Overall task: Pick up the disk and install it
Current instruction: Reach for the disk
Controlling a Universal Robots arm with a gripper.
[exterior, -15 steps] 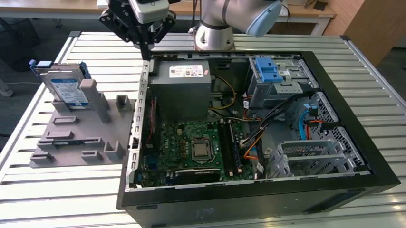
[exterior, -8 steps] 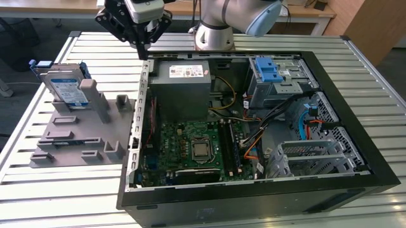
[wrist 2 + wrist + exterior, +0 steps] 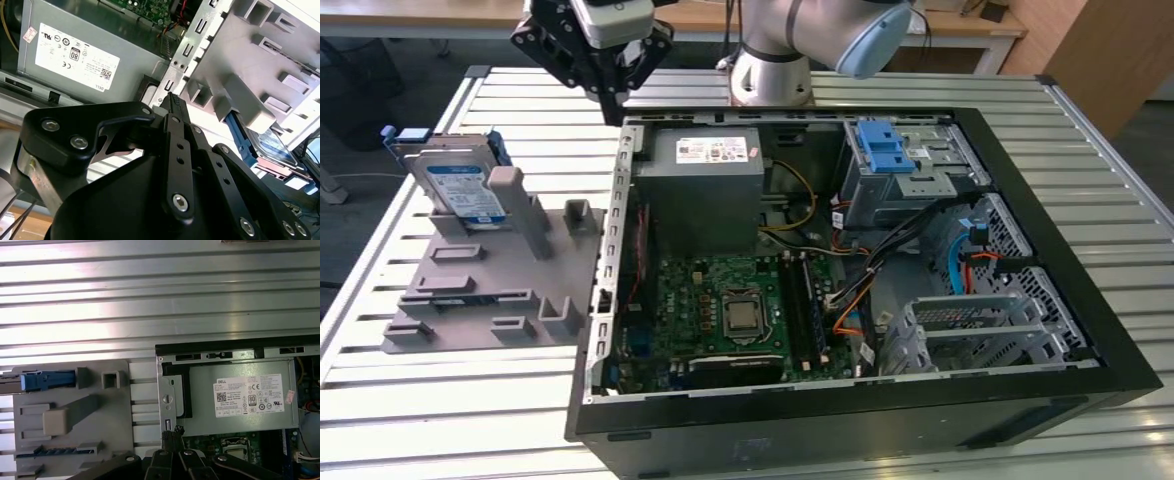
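My exterior view looks down at an angle on the whole computer case (image 3: 854, 415). Both wrist views share the case's power supply (image 3: 240, 400) (image 3: 70, 55): the first from straight above, the second slanting, closer.

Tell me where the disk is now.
In the exterior view, the disk stands on edge in the grey holder on the exterior view's left, beside the open case and apart from the gripper.

Ribbed metal table (image 3: 440, 400), matt grey plastic fixture (image 3: 470, 298), silvery disk (image 3: 460, 190) in blue plastic carrier (image 3: 47, 381)
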